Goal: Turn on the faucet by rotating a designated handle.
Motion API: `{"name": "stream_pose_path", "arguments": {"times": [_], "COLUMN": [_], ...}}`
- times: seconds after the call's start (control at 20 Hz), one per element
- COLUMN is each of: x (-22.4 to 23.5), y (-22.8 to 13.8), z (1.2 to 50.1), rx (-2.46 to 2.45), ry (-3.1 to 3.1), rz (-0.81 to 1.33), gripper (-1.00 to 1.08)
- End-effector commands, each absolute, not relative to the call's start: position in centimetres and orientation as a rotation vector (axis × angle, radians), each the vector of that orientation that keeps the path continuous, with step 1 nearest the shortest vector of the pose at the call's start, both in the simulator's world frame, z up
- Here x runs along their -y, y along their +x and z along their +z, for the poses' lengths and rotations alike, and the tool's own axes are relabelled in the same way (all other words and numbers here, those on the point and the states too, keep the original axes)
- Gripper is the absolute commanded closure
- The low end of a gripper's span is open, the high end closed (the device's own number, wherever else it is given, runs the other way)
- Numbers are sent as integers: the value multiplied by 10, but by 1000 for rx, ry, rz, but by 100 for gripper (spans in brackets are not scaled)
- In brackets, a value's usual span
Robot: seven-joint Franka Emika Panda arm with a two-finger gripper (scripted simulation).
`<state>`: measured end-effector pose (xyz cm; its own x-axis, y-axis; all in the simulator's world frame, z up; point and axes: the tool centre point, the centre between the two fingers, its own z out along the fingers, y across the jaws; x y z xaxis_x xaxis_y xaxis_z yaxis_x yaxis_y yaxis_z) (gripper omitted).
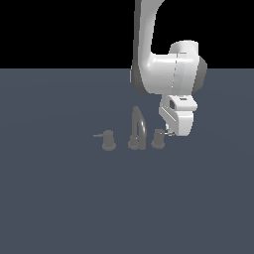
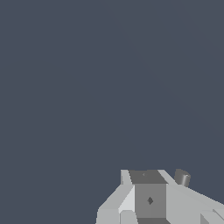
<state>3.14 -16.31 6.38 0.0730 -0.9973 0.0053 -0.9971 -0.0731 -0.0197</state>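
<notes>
Exterior view, left to right: twin knob (image 1: pixel 107 140), spout (image 1: pixel 138 128), then the handle (image 1: pixel 158 138), with the gripper (image 1: pixel 171 132) just beside its lever side. Finger spacing can't be determined. Contact unconfirmed; rotation judged not yet done.

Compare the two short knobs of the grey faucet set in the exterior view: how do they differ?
The left knob stands alone, clear of the arm; the handle sits right beside the gripper. The left knob's thin lever points to the exterior view's left and shows fully; the handle's lever is mostly hidden by the gripper. Both are short, dull grey, and flank the spout.
</notes>
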Motion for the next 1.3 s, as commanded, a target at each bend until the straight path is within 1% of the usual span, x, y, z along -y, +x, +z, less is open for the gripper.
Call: {"name": "stream_pose_path", "arguments": {"times": [0.0,0.35,0.4,0.45,1.05,1.1,1.15,1.25], "x": [162,162,162,168,131,131,150,136], "y": [17,-7,-7,3,-30,-30,-28,-27], "z": [64,64,64,63,64,64,63,63], "rx": [-2140,-2146,-2146,-2147,-2147,-2147,-2177,-2170], "ry": [-2295,-2293,-2293,-2284,-2293,-2293,-2268,-2274], "rz": [-5,-1,-1,-26,-1,-1,-16,-12], "gripper": [108,108,108,108,108,108,108,108]}}
